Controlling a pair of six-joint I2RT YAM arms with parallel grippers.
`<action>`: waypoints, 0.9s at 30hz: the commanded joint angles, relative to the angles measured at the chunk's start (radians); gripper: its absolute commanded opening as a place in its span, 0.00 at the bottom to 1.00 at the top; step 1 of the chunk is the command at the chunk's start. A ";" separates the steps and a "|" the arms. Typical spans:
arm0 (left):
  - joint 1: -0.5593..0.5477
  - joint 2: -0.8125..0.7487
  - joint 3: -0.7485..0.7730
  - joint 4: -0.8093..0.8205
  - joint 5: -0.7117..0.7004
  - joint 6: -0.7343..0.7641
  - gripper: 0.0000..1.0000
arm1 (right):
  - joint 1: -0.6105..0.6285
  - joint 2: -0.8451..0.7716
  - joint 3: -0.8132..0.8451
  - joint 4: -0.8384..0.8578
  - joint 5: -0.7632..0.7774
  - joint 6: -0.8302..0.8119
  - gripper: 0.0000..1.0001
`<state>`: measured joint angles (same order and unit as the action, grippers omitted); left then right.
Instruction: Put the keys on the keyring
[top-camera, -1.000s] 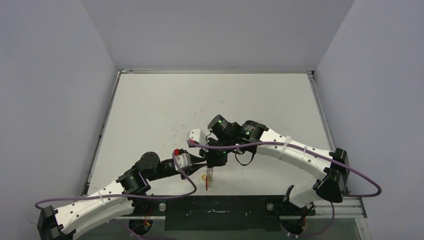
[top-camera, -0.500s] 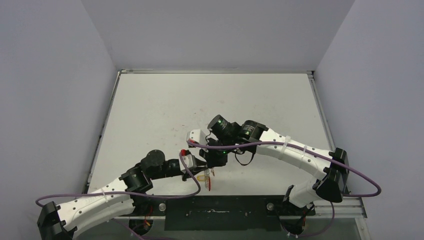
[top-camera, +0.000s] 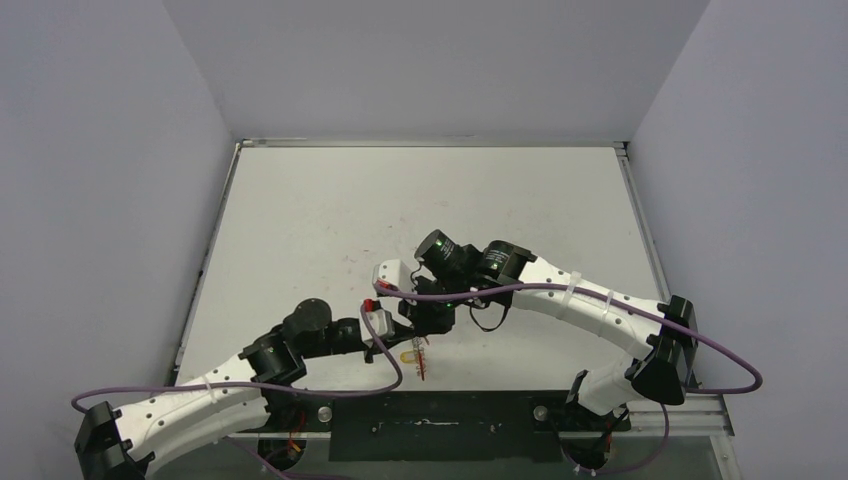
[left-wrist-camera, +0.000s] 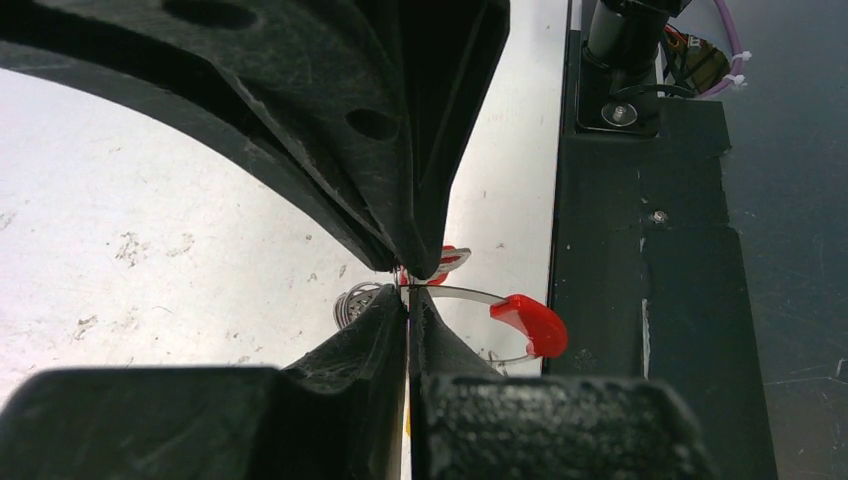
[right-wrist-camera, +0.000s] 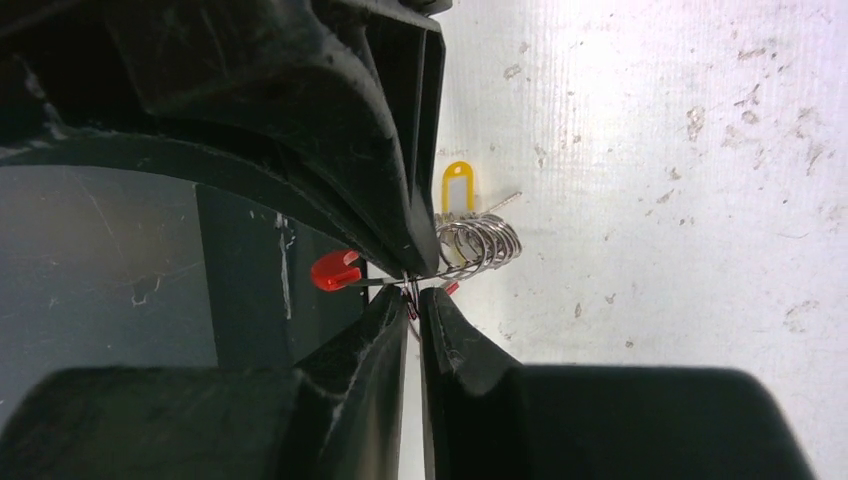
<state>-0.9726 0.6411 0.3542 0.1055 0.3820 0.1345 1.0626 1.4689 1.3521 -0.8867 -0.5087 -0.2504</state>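
The keyring hangs just above the table's near edge, where both grippers meet. Its silvery coil (right-wrist-camera: 482, 244) and red sleeve (left-wrist-camera: 530, 322) show clearly. My right gripper (right-wrist-camera: 413, 297) is starting to open at the ring's thin wire. My left gripper (left-wrist-camera: 410, 295) comes in from the left, tip to tip with it, shut where the same wire (left-wrist-camera: 455, 292) reaches its tips. The yellow-headed key (right-wrist-camera: 457, 188) sits against the coil, also seen as a yellow spot (top-camera: 410, 356) from above. A bit of the red-headed key (left-wrist-camera: 446, 260) peeks out behind the right fingers; whether either key is threaded is unclear.
The black base strip (top-camera: 440, 425) and table edge lie directly below the hanging ring. Both arms (top-camera: 560, 295) crowd the near middle of the white table (top-camera: 330, 210). Grey walls enclose the table on three sides.
My left arm has moved right, up to the right gripper, and its jaws have closed. The dangling ring has shifted and the yellow key head still shows beside the left fingertips.
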 joint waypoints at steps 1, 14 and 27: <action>-0.003 -0.044 0.010 0.068 0.001 -0.012 0.00 | 0.006 -0.022 0.026 0.077 0.005 0.002 0.21; -0.005 -0.130 -0.162 0.384 -0.030 -0.074 0.00 | -0.164 -0.319 -0.289 0.443 -0.305 -0.088 0.44; -0.008 -0.136 -0.197 0.514 0.038 -0.065 0.00 | -0.170 -0.343 -0.416 0.634 -0.420 -0.085 0.28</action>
<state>-0.9745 0.5140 0.1463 0.5129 0.3840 0.0811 0.8955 1.1011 0.9367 -0.3607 -0.8604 -0.3332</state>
